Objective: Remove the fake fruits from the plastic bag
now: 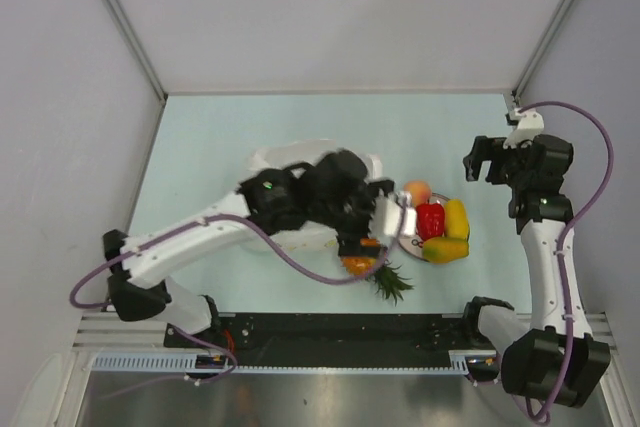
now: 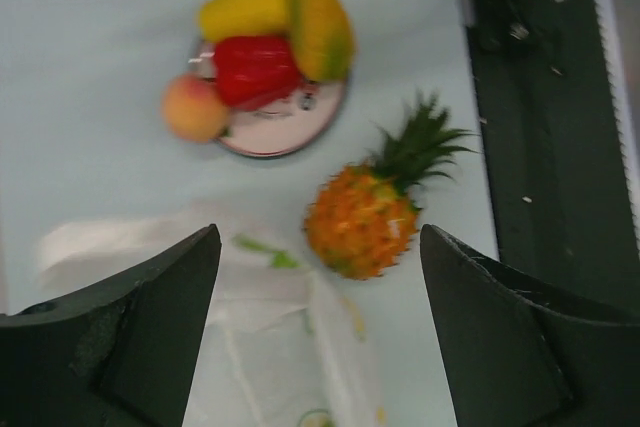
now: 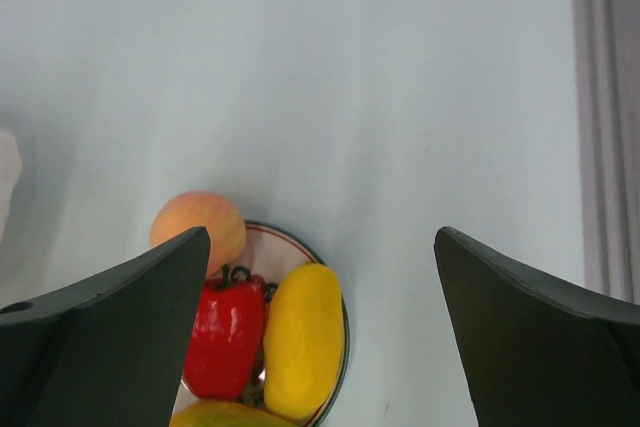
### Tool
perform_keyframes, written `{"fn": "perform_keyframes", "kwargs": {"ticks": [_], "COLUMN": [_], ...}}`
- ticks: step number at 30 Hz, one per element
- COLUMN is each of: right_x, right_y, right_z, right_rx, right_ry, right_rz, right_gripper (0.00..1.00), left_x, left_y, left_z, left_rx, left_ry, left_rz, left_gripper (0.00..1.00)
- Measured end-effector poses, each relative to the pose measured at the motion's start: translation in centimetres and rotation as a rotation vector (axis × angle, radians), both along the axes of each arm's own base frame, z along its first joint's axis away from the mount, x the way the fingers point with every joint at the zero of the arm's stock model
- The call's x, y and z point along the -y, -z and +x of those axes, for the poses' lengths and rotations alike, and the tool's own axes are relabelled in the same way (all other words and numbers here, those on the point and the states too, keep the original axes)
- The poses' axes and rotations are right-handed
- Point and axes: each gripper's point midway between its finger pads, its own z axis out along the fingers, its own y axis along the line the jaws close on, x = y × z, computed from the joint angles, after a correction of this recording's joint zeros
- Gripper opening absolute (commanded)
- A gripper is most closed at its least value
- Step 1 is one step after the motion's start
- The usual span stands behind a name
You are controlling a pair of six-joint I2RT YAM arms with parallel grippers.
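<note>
The orange pineapple (image 2: 362, 222) with its green crown lies on its side on the table, just off the edge of the crinkly white plastic bag (image 2: 265, 332). My left gripper (image 2: 318, 239) hangs above them, open, holding nothing. From above, the bag (image 1: 290, 160) lies mostly under the left arm and the pineapple (image 1: 360, 266) sits near the front edge. A peach (image 2: 193, 107), a red fruit (image 2: 255, 69), a yellow lemon (image 2: 245, 10) and a mango (image 2: 320, 22) rest on or against a small plate (image 2: 290, 132). My right gripper (image 3: 322, 237) is open and empty above the plate's far side.
The plate (image 1: 462, 238) stands right of centre, between the two arms. A black base rail (image 1: 340, 332) runs along the table's near edge, close to the pineapple's crown. Grey walls close the table in at the back and sides.
</note>
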Motion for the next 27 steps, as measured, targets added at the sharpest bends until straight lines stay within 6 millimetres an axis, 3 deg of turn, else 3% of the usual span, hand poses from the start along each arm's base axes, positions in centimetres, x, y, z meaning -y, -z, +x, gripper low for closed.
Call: {"fn": "perform_keyframes", "kwargs": {"ticks": [2,4,8,12,20,27], "right_x": [1.4,3.1,6.2,8.9,13.7,12.1], "right_y": [-0.5,-0.7,-0.4,-0.3,1.4,0.8], "right_z": [0.4,0.5,0.1,-0.7,-2.3,-3.1], "right_rx": [0.017,0.02,0.004,0.006,-0.031,-0.045], "right_ry": [0.078,0.179,0.349,0.475,0.626,0.574], "right_rz": [0.025,0.077,0.178,0.265,0.466,0.528], "right_gripper": [1.0,1.0,1.0,1.0,0.98,0.98], "left_x": [2.1,3.7,6.2,8.9,10.1,9.8], "left_y": [4.8,8.1,11.4,13.5,20.1,22.6], "left_z": [-2.9,-5.7,-9.0,-9.6,-11.1,-9.7], "left_rx": [-0.049,-0.074,-0.116,-0.139,-0.153,-0.106], "left_ry": [0.091,0.163,0.229,0.23,0.224,0.16], "left_rz": [0.124,0.208,0.298,0.329,0.484,0.549], "left_gripper": [0.84,0.82,0.66,0.56,0.5,0.45]}}
